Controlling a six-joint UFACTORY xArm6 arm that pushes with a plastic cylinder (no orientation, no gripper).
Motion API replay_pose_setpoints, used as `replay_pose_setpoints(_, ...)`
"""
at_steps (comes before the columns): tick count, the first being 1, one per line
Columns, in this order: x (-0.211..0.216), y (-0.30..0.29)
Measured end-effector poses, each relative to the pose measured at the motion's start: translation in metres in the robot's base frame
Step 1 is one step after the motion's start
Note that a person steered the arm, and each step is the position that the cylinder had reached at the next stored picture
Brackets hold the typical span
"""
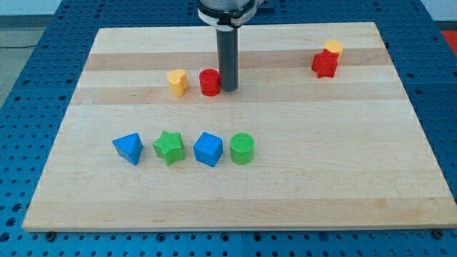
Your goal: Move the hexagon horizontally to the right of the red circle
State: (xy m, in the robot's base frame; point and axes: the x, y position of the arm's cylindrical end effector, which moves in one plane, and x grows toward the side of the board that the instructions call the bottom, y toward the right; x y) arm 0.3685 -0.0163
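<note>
Red circle lies nearest; my fingerless tip [228, 88], beside the red circle [209, 83], should round the top-right-corner yellow hexagon [333, 48], pushing leftward.

The wooden worktop [285, 185] carries eight blocks. Touching the end effector's tip [229, 88] on the view's left sits the red circle [209, 82], with the yellow heart [178, 81] further left. Well to its right lie the yellow hexagon [333, 48] and red star [325, 64], touching. Below it run the blue triangle [128, 148], green star [169, 147], blue cube [208, 148] and green circle [242, 148].
</note>
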Motion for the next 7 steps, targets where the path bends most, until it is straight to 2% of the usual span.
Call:
replay_pose_setpoints(1,0.008,0.056)
replay_pose_setpoints(2,0.026,0.133)
replay_pose_setpoints(3,0.025,0.219)
replay_pose_setpoints(4,-0.014,0.279)
replay_pose_setpoints(5,-0.064,0.292)
replay_pose_setpoints(6,-0.091,0.255)
replay_pose_setpoints(7,-0.096,0.221)
